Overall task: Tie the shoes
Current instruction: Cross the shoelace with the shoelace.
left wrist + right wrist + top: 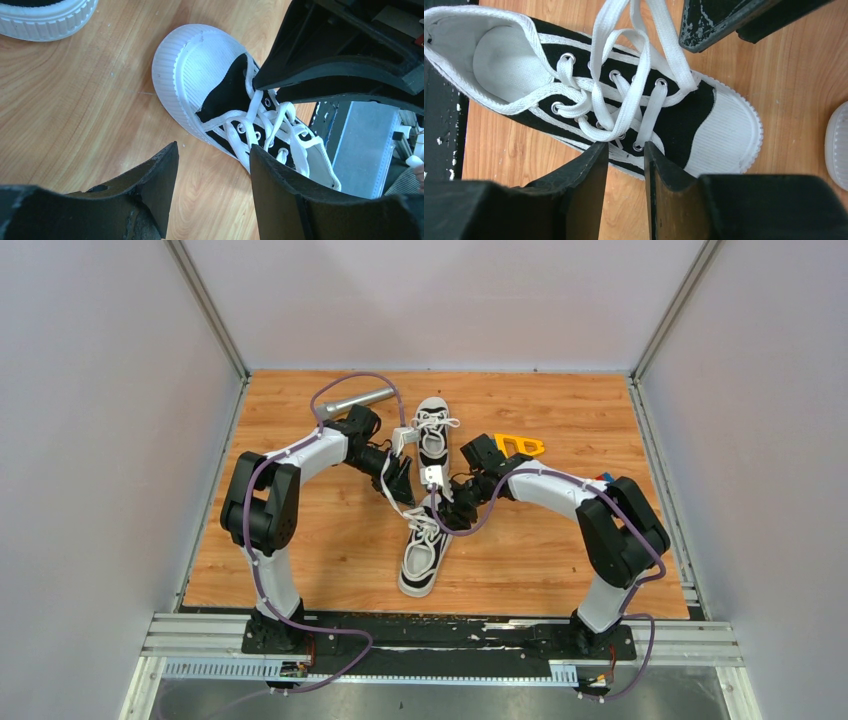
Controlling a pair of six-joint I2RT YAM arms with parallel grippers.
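Observation:
Two black-and-white shoes lie on the wooden table, the far shoe (pixel 432 430) behind the near shoe (pixel 423 555). The near shoe (pixel 220 95) (pixel 624 100) has loose white laces (pixel 624 85) crossed over its tongue, with no bow. My left gripper (pixel 403 483) (pixel 214 147) hovers open beside its toe end, bare wood between the fingers. Just over the shoe's edge by the eyelets, my right gripper (pixel 443 508) (pixel 625 145) stands open with a narrow gap and nothing in it. Both grippers crowd over the same laces.
A silver cylinder (pixel 355 400) lies at the back left and an orange tool (pixel 520 445) sits behind the right arm. The far shoe's heel shows at the left wrist view's top edge. Grey walls enclose the table on three sides.

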